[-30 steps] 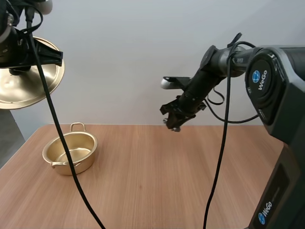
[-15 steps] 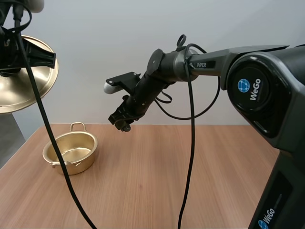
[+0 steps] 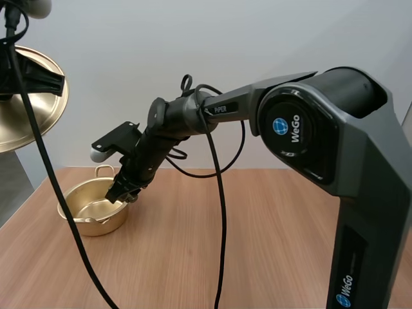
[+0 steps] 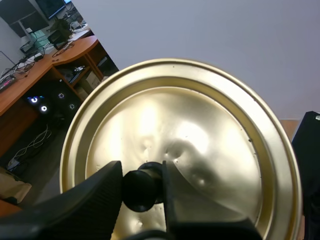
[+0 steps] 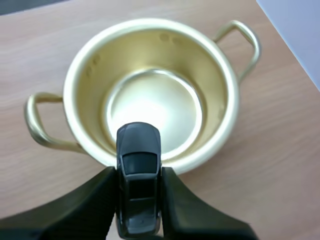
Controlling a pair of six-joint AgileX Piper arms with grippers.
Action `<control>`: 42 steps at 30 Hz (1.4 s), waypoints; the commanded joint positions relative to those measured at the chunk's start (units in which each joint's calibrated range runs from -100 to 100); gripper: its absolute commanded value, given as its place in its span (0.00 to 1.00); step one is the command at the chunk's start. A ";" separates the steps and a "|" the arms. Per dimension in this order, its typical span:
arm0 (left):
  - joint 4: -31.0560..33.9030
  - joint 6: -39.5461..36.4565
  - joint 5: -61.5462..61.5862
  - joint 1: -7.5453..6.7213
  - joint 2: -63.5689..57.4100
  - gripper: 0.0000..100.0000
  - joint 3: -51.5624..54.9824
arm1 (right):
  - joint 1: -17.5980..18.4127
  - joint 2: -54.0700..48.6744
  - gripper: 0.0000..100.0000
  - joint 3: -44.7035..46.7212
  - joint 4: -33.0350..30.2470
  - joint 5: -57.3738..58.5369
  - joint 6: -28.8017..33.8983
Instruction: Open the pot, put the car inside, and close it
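1. Writing: "WeGo" can be read twice on the right arm, on its base housing, and "PiPER" on the link.
2. High view: the right gripper is over the near-right rim of the pot. The pot stands open on the table, at its left. The lid is held up in the air, well above and left of the pot.
3. Right wrist view: the fingers clamp the car by its sides. The car is dark, roof up, with its nose over the pot's near rim. The pot interior is bare.
4. Left wrist view: the left gripper is pinched on the lid's black knob.
5. Count: one pot with two handles, one lid, one car.
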 commanded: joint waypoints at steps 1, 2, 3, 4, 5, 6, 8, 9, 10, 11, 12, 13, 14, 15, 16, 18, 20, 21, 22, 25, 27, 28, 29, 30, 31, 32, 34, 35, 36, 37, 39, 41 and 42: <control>-0.81 0.19 0.00 0.01 -0.05 0.00 -0.02 | 0.95 0.57 0.00 -2.36 -0.71 1.01 -0.01; -1.02 0.50 0.00 0.01 -0.17 0.00 -0.02 | 1.38 0.84 0.00 -3.55 -1.00 1.63 0.09; -1.26 0.70 0.00 0.01 -0.33 0.00 -0.02 | 1.65 1.17 0.00 -5.00 -1.13 2.41 0.17; -1.26 0.70 0.00 0.01 -0.52 0.00 -0.02 | 1.88 1.46 0.00 -6.50 -1.13 3.39 0.52; -1.26 0.70 0.00 0.01 -0.73 0.00 -0.02 | 2.13 1.88 0.00 -8.06 -1.13 4.25 1.02; -1.26 0.90 0.00 0.01 -0.94 0.00 -0.02 | 2.21 2.28 0.00 -9.37 -1.13 4.96 1.50; -1.26 1.22 0.00 0.01 -1.37 0.00 -0.02 | 2.31 3.71 0.00 -12.59 -1.13 6.38 1.91; -1.26 1.46 0.00 0.01 -1.59 0.00 -0.02 | 2.31 4.54 0.00 -13.90 -1.13 7.04 1.93; -1.26 1.57 0.00 0.01 -1.97 0.00 -0.02 | 2.31 5.96 0.00 -15.57 -1.13 7.49 2.26; -1.26 1.67 0.00 0.01 -2.03 0.00 -0.02 | 2.31 7.00 0.00 -17.15 -1.13 7.71 2.49; -1.26 1.70 0.00 0.01 -2.32 0.00 -0.02 | 2.31 8.71 0.00 -19.07 -1.13 7.95 2.78; -1.26 1.79 0.00 0.01 -2.32 0.00 -0.02 | 2.31 9.92 0.00 -20.35 -1.13 8.89 3.13; -1.26 1.79 0.00 0.01 -2.32 0.00 -0.02 | 2.31 11.52 0.00 -21.98 -1.13 10.28 3.11; -1.26 1.79 0.00 0.01 -2.32 0.00 -0.02 | 2.31 13.18 0.00 -23.51 -1.02 11.73 3.11; -1.26 1.79 0.00 0.01 -2.32 0.00 -0.02 | 2.31 14.47 0.00 -24.96 -1.02 12.94 3.11; -1.26 1.79 0.00 0.01 -2.32 0.00 -0.02 | 2.31 17.51 0.00 -27.39 -1.02 14.23 3.11; -1.26 1.79 0.00 0.01 -2.32 0.00 -0.02 | 2.31 19.99 0.00 -29.01 -1.51 14.23 3.11; -1.26 1.79 0.00 0.01 -2.32 0.00 -0.02 | 2.31 21.04 0.00 -29.81 -1.75 14.23 3.11; -1.26 1.79 0.00 0.01 -2.32 0.00 -0.02 | 2.31 21.82 0.00 -30.45 -2.17 14.23 3.11; -1.26 1.79 0.00 0.01 -2.32 0.00 -0.02 | 2.31 24.22 0.00 -32.40 -3.94 14.23 3.23; -1.26 1.79 0.00 0.01 -2.32 0.00 -0.02 | 2.31 25.60 0.00 -33.51 -5.33 14.23 3.94; -1.26 1.79 0.00 0.01 -2.32 0.00 -0.02 | 2.31 26.16 0.00 -33.81 -5.84 14.23 4.36; -1.26 1.79 0.00 0.01 -2.32 0.00 -0.02 | 2.31 26.47 0.00 -34.14 -6.07 14.23 4.50; -1.26 1.79 0.00 0.01 -2.32 0.00 -0.02 | 2.31 26.86 0.00 -34.12 -6.19 14.23 4.50; -1.26 1.79 0.00 0.01 -2.32 0.00 -0.02 | 2.31 26.86 0.00 -34.12 -6.19 14.23 4.50; -1.26 1.79 0.00 0.01 -2.32 0.00 -0.02 | 2.31 27.00 0.00 -34.12 -6.19 14.23 4.60; -1.26 1.79 0.00 0.01 -2.32 0.00 -0.02 | 2.31 26.99 0.00 -34.12 -6.19 13.83 5.52; -1.26 1.79 0.00 0.01 -2.32 0.00 -0.02 | 2.31 26.99 0.00 -34.12 -6.19 13.65 5.70; -1.26 1.79 0.00 0.01 -2.32 0.00 -0.02 | 2.31 26.99 0.00 -34.12 -6.19 13.47 5.70; -1.26 1.79 0.00 0.01 -2.32 0.00 -0.02 | 2.31 26.99 0.00 -34.12 -6.19 13.30 5.70; -1.26 1.79 0.00 0.01 -2.32 0.00 -0.02 | 2.31 26.99 0.00 -34.28 -6.19 11.91 7.38; -1.26 1.79 0.00 0.01 -2.32 0.00 -0.02 | 2.31 26.99 0.00 -34.57 -6.94 11.08 9.47; -1.26 1.79 0.00 0.01 -2.32 0.00 -0.02 | 2.31 26.99 0.06 -34.75 -7.62 10.60 10.02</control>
